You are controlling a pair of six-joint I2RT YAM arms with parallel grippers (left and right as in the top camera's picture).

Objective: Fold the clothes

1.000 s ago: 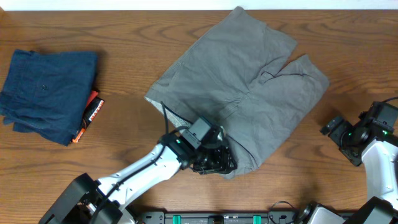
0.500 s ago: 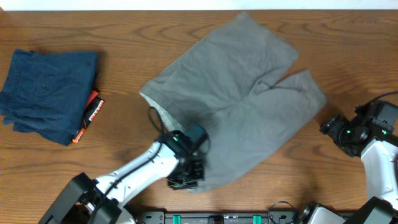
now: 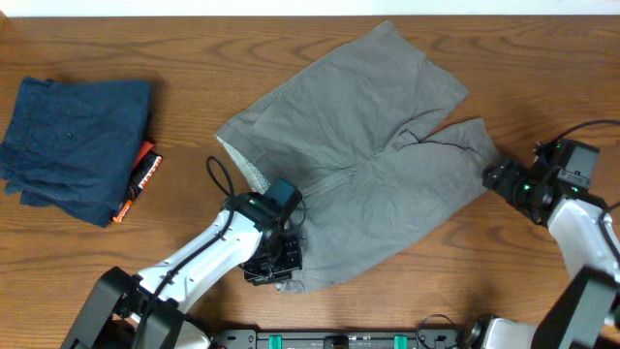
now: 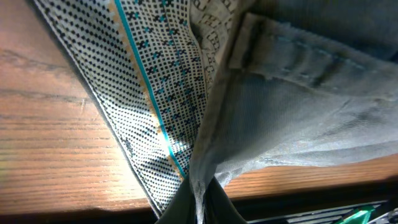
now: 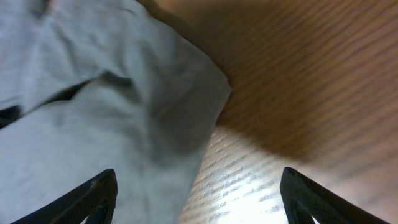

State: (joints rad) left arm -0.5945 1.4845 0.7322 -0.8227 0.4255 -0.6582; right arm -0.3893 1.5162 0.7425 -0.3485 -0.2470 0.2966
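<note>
The grey shorts (image 3: 378, 136) lie spread across the middle of the table, legs toward the back right. Their pale patterned waistband lining (image 3: 252, 173) shows at the left edge and fills the left wrist view (image 4: 155, 93). My left gripper (image 3: 276, 264) is shut on the waistband corner (image 4: 202, 193) at the shorts' front edge. My right gripper (image 3: 496, 178) is open and empty, at the hem of the right leg (image 5: 112, 112), its fingers (image 5: 199, 199) spread over cloth and bare wood.
A folded dark navy garment (image 3: 73, 145) with an orange tag (image 3: 143, 176) lies at the far left. The table's front edge runs just below my left gripper.
My left gripper has dragged the waistband corner left and toward the front edge, shifting the shorts left. My right gripper has moved left up to the leg hem.
</note>
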